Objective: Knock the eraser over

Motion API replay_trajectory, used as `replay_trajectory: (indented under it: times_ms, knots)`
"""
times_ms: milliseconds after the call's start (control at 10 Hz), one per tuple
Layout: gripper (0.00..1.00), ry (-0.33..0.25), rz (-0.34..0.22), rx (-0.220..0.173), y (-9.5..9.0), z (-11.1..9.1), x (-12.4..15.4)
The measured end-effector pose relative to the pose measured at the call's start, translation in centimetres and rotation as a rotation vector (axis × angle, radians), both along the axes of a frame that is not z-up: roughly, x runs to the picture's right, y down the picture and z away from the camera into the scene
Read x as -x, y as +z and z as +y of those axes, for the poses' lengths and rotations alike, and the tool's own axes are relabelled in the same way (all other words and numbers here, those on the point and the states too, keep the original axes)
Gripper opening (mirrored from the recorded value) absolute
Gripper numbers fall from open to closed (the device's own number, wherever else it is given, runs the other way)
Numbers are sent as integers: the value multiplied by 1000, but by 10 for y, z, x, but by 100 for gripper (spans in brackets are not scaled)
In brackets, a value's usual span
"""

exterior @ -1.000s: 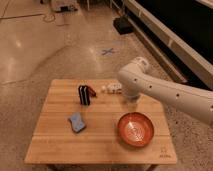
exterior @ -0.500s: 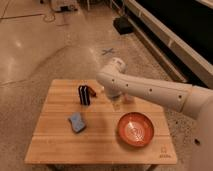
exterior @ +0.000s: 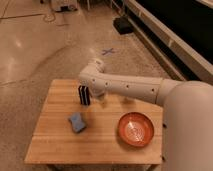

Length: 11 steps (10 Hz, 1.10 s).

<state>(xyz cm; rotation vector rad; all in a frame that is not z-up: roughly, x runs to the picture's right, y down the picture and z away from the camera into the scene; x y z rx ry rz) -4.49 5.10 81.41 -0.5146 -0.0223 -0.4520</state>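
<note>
The eraser point(exterior: 84, 95) is a small dark block with thin stripes. It stands upright on the wooden table point(exterior: 55, 140), toward the back and left of centre. My white arm reaches in from the right, and its wrist bends down just right of the eraser. My gripper point(exterior: 97, 94) is at the end of the wrist, above the table, to the right of the eraser and still short of it. It does not touch the eraser.
A flat blue pad point(exterior: 76, 122) lies in front of the eraser. A red bowl point(exterior: 135, 128) sits at the table's front right. A dark object point(exterior: 122, 25) lies on the floor at the back, and a blue cross point(exterior: 107, 51) marks the floor.
My arm has swung left across the table's back, bringing the gripper nearer to the eraser. The eraser still stands upright.
</note>
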Motion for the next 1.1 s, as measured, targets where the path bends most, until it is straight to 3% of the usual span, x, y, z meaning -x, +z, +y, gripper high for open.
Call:
replay_trajectory:
  times_ms: [400,600,1100]
  knots:
    - [65,-21,-4,10,6,-1,17]
    - [65,-36,-18,7,11,-5,41]
    - [65,-41,-14,8,16,-9,48]
